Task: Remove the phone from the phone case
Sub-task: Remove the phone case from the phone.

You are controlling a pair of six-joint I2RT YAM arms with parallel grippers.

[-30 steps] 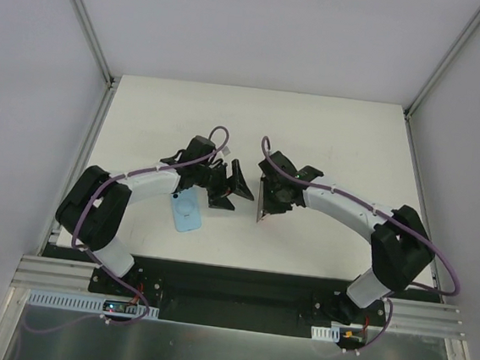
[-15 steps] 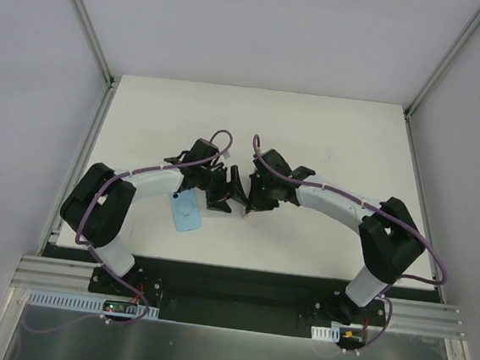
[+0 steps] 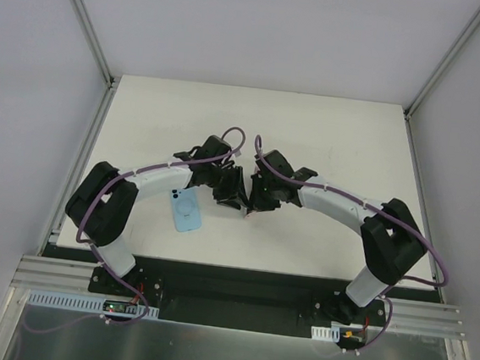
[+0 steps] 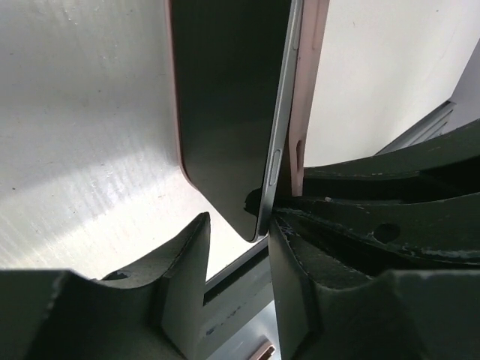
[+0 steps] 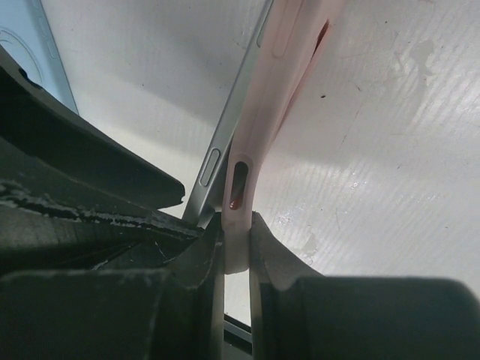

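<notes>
My right gripper (image 3: pixel 253 200) (image 5: pixel 237 232) is shut on the lower edge of the pink phone case (image 5: pixel 259 142), which stands on edge above the table's middle. The phone (image 4: pixel 225 112), with a dark screen and a grey metal rim (image 5: pixel 217 161), is peeled partly away from the case (image 4: pixel 307 90) at this end. My left gripper (image 3: pixel 232 196) (image 4: pixel 236 240) is open and straddles the phone's lower corner. The corner lies against its right finger (image 4: pixel 292 277), with a gap to its left finger (image 4: pixel 187 262). From above, the two grippers hide most of the phone and case.
A light blue phone-shaped item (image 3: pixel 186 211) lies flat on the white table (image 3: pixel 330 129), just left of my left gripper. Its corner shows in the right wrist view (image 5: pixel 45 52). Grey walls enclose the table on three sides.
My left gripper has partly closed and now straddles the phone's corner. My right gripper came left with the case a second ago and has since held still.
</notes>
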